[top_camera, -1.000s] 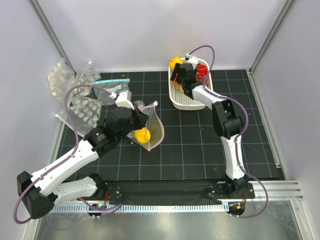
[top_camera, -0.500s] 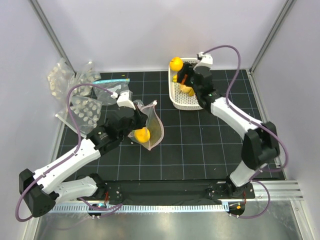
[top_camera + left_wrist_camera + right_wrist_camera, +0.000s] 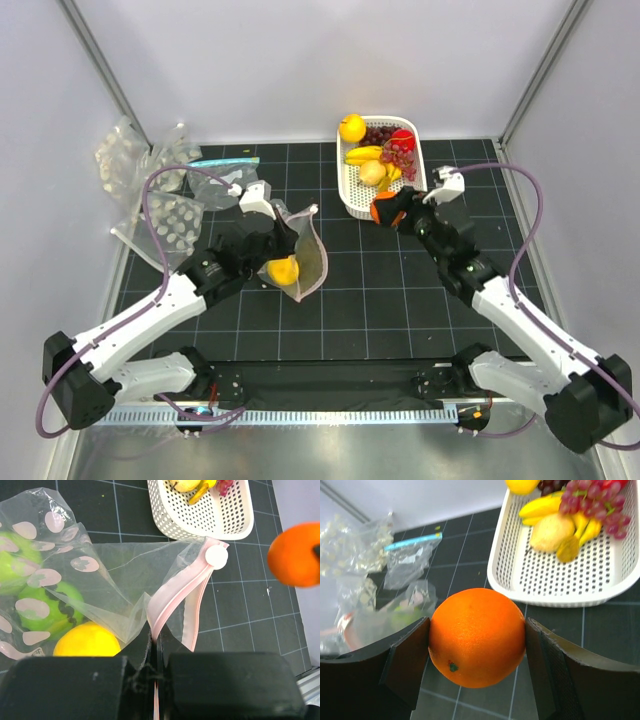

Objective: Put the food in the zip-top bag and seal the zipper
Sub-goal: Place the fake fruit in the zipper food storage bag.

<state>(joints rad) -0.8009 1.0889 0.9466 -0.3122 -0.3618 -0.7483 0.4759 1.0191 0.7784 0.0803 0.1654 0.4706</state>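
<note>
The dotted clear zip-top bag (image 3: pixel 308 255) stands open at mid-table with a yellow fruit (image 3: pixel 283 270) and green fruit (image 3: pixel 42 612) inside. My left gripper (image 3: pixel 272 232) is shut on its pinkish zipper strip (image 3: pixel 172 597), holding the mouth up. My right gripper (image 3: pixel 390 210) is shut on an orange (image 3: pixel 477 637), held above the mat just in front of the white basket (image 3: pixel 355 200); the orange also shows in the left wrist view (image 3: pixel 295 555). The basket holds a lemon (image 3: pixel 352 127), bananas, grapes (image 3: pixel 385 140) and a red fruit.
Several other clear bags (image 3: pixel 165 205) lie in a heap at the left back, one with a teal strip (image 3: pixel 222 162). Enclosure walls and posts ring the black gridded mat (image 3: pixel 400 290).
My right arm has swung out of the basket toward the front right, carrying the orange. The basket's fruit is uncovered. My left gripper still holds the bag mouth.
</note>
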